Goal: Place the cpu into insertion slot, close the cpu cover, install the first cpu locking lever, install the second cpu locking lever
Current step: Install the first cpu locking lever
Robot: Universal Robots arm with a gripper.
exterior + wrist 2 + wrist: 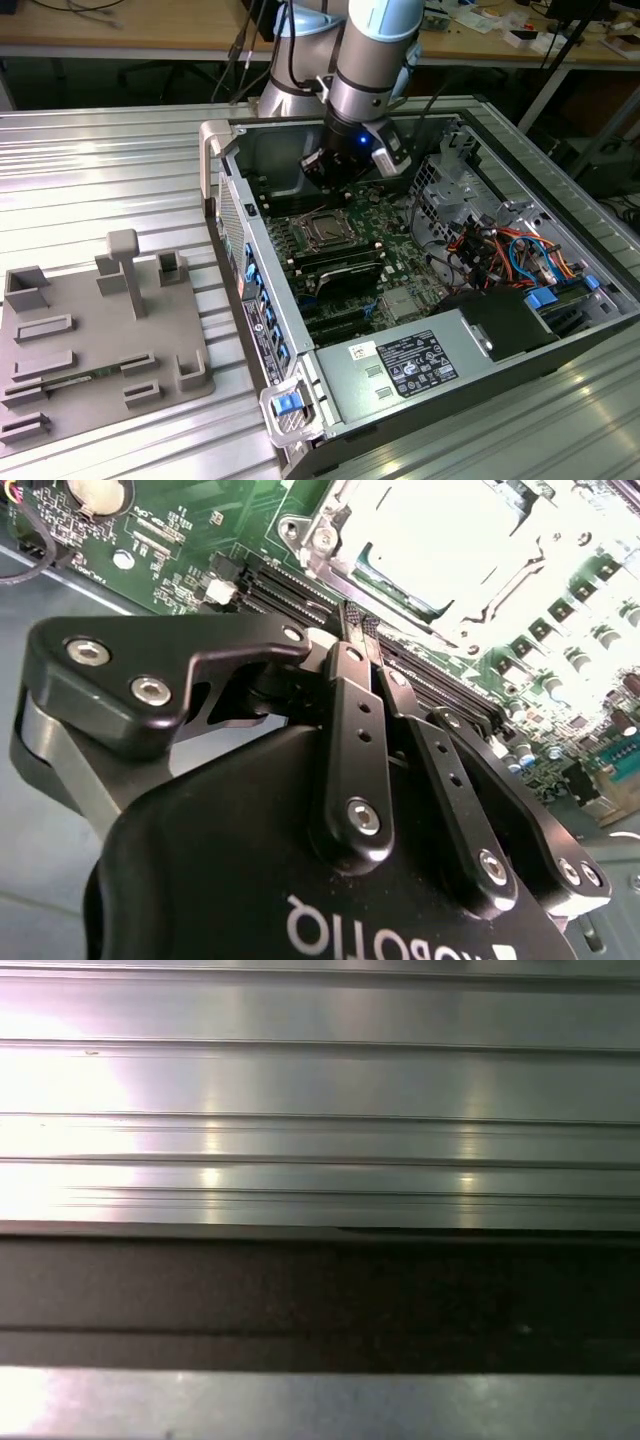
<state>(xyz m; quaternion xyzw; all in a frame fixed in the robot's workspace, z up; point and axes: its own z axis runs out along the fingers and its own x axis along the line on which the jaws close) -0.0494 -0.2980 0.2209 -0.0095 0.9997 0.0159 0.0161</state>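
Note:
In the exterior view my gripper (336,172) hangs inside the open computer case, just above the green board and a little behind the insertion slot (325,231). The second wrist view has the black fingers (352,715) pressed together, the gripper (358,623) shut with nothing between them. Beyond the tips lies the insertion slot (440,550), with the silvery cpu cover (505,592) flat over it. A pale flat face fills the cover's cut-out, washed out by glare, so I cannot tell whether it is the cpu. The locking levers are not distinguishable.
Long black memory slots (340,266) run beside the socket. A labelled power supply (420,362) and a drive cage with coloured cables (505,250) fill the case at the exterior view's right. A grey fixture tray (100,345) sits outside at the left. Ribbed aluminium table (320,1110).

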